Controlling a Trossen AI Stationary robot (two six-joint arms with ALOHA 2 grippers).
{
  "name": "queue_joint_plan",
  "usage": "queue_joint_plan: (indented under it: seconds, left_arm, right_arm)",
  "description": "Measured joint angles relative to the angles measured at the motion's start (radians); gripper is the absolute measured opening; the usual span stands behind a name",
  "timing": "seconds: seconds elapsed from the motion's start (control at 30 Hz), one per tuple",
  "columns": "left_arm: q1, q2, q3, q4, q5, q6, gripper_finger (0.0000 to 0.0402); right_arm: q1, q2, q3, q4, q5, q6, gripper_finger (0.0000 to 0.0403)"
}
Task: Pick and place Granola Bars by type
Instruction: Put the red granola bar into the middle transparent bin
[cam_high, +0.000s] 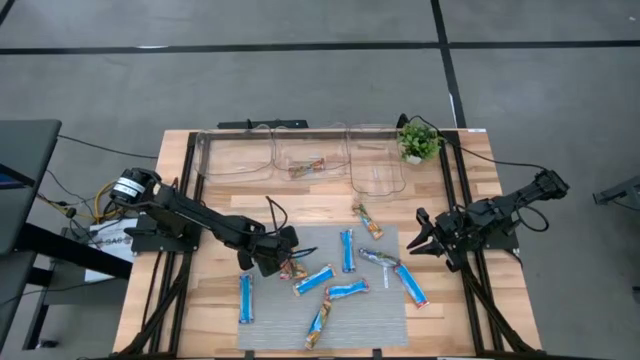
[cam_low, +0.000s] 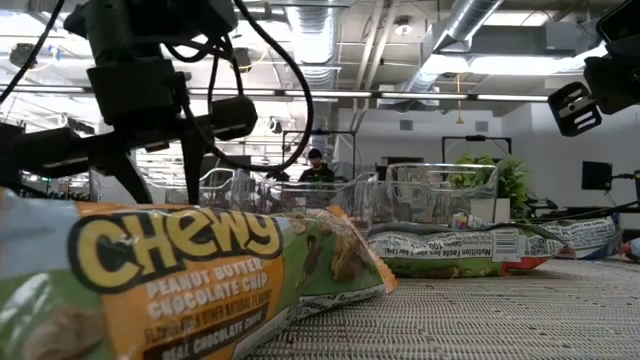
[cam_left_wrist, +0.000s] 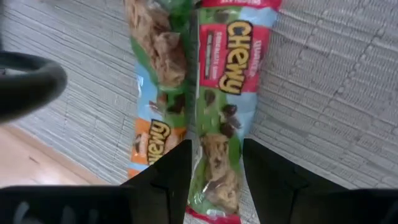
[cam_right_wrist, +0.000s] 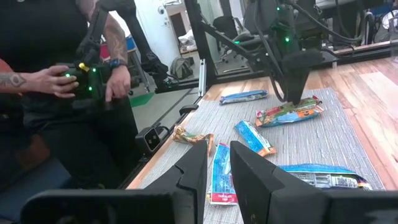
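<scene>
Several granola bars lie on the grey mat (cam_high: 390, 320): blue ones (cam_high: 246, 297) (cam_high: 347, 250), a silvery-green one (cam_high: 380, 258) and an orange-brown one (cam_high: 366, 220). My left gripper (cam_high: 285, 258) points steeply down, open, over two bars lying side by side (cam_high: 294, 268). Its fingers stand on either side of one end of the red-labelled bar (cam_left_wrist: 217, 155). An orange-labelled bar (cam_left_wrist: 154, 93) lies next to it, outside the fingers. My right gripper (cam_high: 418, 243) waits slightly open at the mat's right edge, level and holding nothing. My left gripper comes from above with one finger (cam_left_wrist: 168, 180) on each long side of the red-labelled bar's end (cam_left_wrist: 216, 186). The bar lies flat on the mat, along the fingers' gap. Whether the fingers touch it, I cannot tell.
Three clear bins stand along the far edge: left (cam_high: 235, 155), middle (cam_high: 310, 150) with a bar (cam_high: 308, 168) inside, and right (cam_high: 377, 165). A small potted plant (cam_high: 418, 140) stands at the far right. A person (cam_right_wrist: 74, 81) stands beside the table holding a controller.
</scene>
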Motion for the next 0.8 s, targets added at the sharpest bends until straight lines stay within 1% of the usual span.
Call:
queue_joint_plan:
  seconds: [0.1, 0.23, 0.4, 0.53, 0.63, 0.8]
  left_arm:
    - [0.0, 0.007, -0.001, 0.004, 0.03, 0.002, 0.0137]
    - [0.0, 0.035, -0.001, 0.032, 0.045, 0.007, 0.0137]
    - [-0.004, 0.076, 0.002, 0.098, 0.034, 0.006, 0.0137]
    - [-0.007, 0.079, 0.002, 0.116, 0.033, 0.0, 0.0136]
    - [-0.007, 0.079, 0.002, 0.107, 0.032, -0.007, 0.0126]
    - [-0.008, 0.079, 0.001, 0.099, 0.027, -0.045, 0.0093]
  right_arm:
    - [0.0, 0.0, 0.0, 0.0, 0.0, 0.0, 0.0062]
    - [0.0, 0.0, 0.0, 0.0, 0.0, 0.0, 0.0062]
    - [0.0, -0.001, 0.0, -0.003, -0.002, 0.0, 0.0062]
    - [0.0, 0.0, 0.0, -0.003, -0.002, 0.0, 0.0062]
    - [0.0, 0.0, 0.0, -0.003, -0.002, 0.0, 0.0062]
    - [0.0, 0.0, 0.0, -0.003, -0.002, 0.0, 0.0062]
